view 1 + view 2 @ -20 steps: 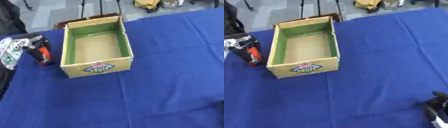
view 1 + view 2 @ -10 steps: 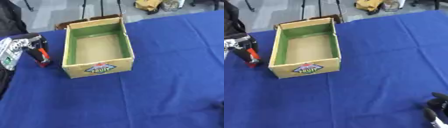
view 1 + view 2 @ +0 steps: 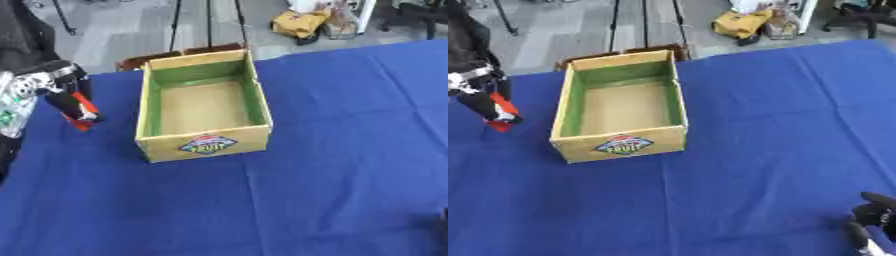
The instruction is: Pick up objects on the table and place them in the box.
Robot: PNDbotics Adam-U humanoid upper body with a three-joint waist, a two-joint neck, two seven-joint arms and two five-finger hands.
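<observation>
Little moved since earlier frame: left robot hand (image 3: 52,90) stayed left of box (image 3: 203,145), fingers curled round red-black object (image 3: 80,111). Right robot hand (image 3: 874,220) idle at lower right, fingers relaxed. Box looked empty; placing not done.

The left hand (image 3: 54,87) comes in at the left edge of the table, with its silver and black wrist part showing at the border of the view. Its dark fingers are curled around a red and black object (image 3: 79,111) and point down to the blue table surface. The right hand (image 3: 873,225) shows only at the near right corner of the table, low, with black fingers relaxed and holding nothing.
</observation>
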